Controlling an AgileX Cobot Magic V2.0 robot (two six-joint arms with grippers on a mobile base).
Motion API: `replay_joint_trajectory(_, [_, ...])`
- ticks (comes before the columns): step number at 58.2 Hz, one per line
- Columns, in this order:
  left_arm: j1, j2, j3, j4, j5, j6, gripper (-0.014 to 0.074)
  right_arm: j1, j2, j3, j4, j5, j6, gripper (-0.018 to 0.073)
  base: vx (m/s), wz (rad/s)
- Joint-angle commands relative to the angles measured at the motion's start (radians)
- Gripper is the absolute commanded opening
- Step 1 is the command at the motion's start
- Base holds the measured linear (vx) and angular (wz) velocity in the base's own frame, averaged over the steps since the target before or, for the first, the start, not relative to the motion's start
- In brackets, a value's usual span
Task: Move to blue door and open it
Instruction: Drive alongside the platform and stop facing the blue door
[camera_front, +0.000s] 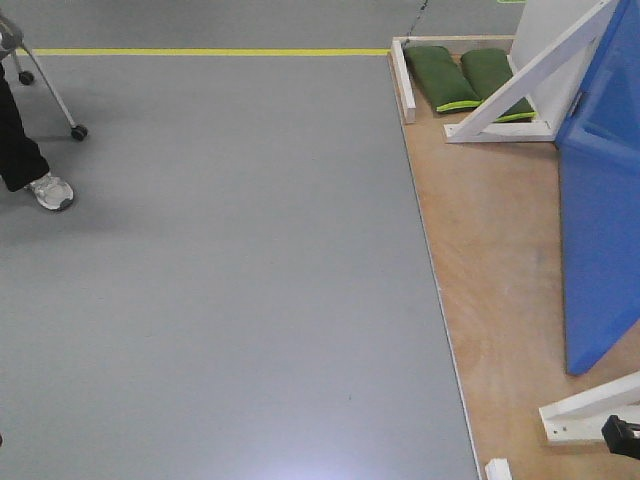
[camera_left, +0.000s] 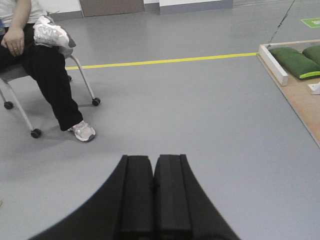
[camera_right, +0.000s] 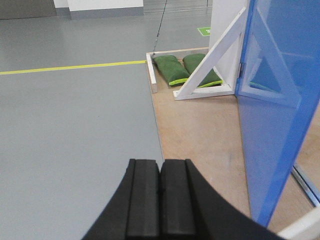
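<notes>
**Mia:** What is in the front view?

**Ben:** A smooth grey floor (camera_front: 220, 280) with a thin yellow line (camera_front: 200, 51) across the top. The blue door (camera_front: 600, 230) is at the right edge. It is flat and shiny, and it stands on a brown wooden board (camera_front: 490, 260). Two soft green bags (camera_front: 455, 76) lie at the top, beside a white slanted beam (camera_front: 535, 75).

**Mia:** And the left wrist view?

**Ben:** The left claw (camera_left: 153, 167) is at the bottom middle, black and dull. Its two pads are pressed together with nothing between them. A person (camera_left: 42, 70) sits on a wheeled chair (camera_left: 15, 74) in the upper left.

**Mia:** The right wrist view?

**Ben:** The right claw (camera_right: 160, 170) is squeezed closed too, and it is empty. The door fills the right side. It is glossy, with a faint triangle in its shine.
</notes>
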Motion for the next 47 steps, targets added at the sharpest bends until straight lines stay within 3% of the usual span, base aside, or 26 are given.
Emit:
replay_joint_trajectory(1, [0.0,-0.016,0.001,-0.005,-0.078,-0.003,0.007,-0.003,-0.019,0.019,-0.005,-0.078,-0.004,0.0002,0.39,-0.04])
replay_joint_trajectory(47, [0.0,-0.016,0.001,-0.005,-0.078,-0.003,0.007,-0.003,-0.019,0.019,-0.005,-0.078,-0.004,0.0002,0.33,-0.02])
